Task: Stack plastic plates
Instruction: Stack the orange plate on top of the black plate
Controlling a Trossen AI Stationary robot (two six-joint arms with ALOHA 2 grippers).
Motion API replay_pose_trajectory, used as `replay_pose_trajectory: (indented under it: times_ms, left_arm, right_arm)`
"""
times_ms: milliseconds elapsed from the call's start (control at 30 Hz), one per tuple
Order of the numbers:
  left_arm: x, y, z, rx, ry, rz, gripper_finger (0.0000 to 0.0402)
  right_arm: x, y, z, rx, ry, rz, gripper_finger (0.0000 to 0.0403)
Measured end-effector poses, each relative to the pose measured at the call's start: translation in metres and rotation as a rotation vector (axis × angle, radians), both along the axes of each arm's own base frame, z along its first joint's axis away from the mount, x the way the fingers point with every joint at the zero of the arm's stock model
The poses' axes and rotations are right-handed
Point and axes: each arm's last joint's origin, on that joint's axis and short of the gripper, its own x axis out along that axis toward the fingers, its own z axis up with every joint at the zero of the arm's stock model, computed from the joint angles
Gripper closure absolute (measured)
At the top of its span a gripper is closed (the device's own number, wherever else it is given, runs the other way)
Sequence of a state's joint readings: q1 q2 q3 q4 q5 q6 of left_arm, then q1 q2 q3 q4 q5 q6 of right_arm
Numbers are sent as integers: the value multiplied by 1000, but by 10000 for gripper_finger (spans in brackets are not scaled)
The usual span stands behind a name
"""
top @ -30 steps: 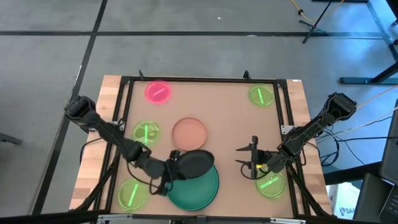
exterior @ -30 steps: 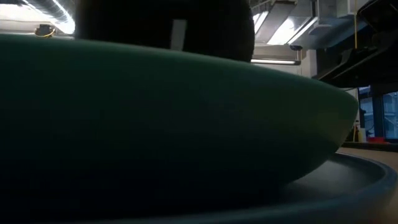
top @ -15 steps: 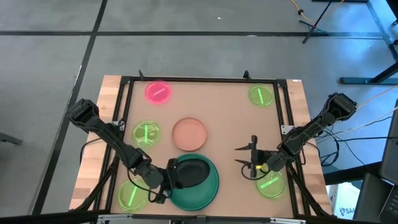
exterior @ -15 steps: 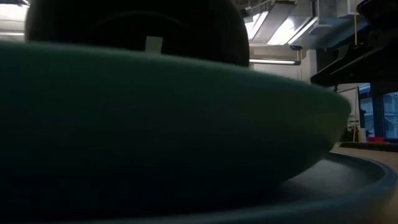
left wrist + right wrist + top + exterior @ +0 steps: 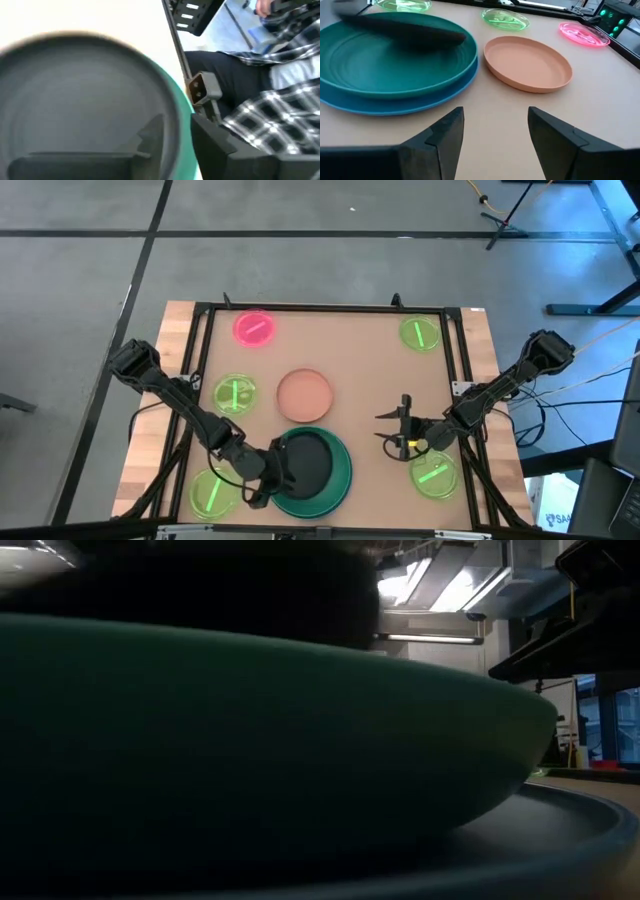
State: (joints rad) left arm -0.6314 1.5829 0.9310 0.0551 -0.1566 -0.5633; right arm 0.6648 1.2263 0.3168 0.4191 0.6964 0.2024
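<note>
Stack so far: dark green plate sits on blue plate at the near middle of the table; black plate is tilted over the green one, so two are nested.
Loose, left side: neon-green plate near the front-left corner, partly under the left arm; another neon-green plate behind it.
Loose, far left: pink plate, well apart from the stack.
Loose, middle: salmon plate, just behind the stack, not touching it as far as the right wrist view shows.
Loose, right side: neon-green plate at the far right; another at the front right, just beside the right gripper.
Left gripper: at the left rim of the stack, over the black plate's edge. Jaws look parted in the left wrist view, but that picture is smeared; cannot tell whether the plate is fully let go.
Right gripper: waits with fingers half open and empty, right of the stack.
Progress: roughly a third done by my reading; six plates left to gather after the black one, salmon looks the sensible next layer.
Change since a second ago: black plate was tilted over the green plate's far edge, carried by the left gripper; now it is still tilted, off-centre to the left. Left arm has drawn in toward the near edge. Right arm barely shifted.
</note>
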Motion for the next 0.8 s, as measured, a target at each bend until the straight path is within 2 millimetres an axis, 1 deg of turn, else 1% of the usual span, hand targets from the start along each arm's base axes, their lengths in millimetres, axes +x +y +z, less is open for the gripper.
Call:
replay_pose_trajectory:
  times_ms: [133, 233, 367, 467, 667, 800]
  left_arm:
    - [1, 2, 0, -1, 3, -12, 273]
    - [3, 5, -1, 36, -8, -25, 268]
    - [8, 18, -4, 93, 16, -8, 267]
    - [14, 33, -7, 126, 51, 60, 267]
    - [24, 73, -11, 141, 153, 211, 267]
    - [24, 101, -13, 161, 243, 320, 266]
  right_arm:
    - [0, 0, 0, 1, 0, 1, 189]
    - [0, 0, 0, 1, 0, 1, 189]
    - [0, 0, 0, -7, 1, 3, 189]
    - [0, 0, 0, -25, 0, 1, 189]
    - [0, 0, 0, -27, 0, 1, 189]
    - [0, 0, 0, -21, -1, -2, 189]
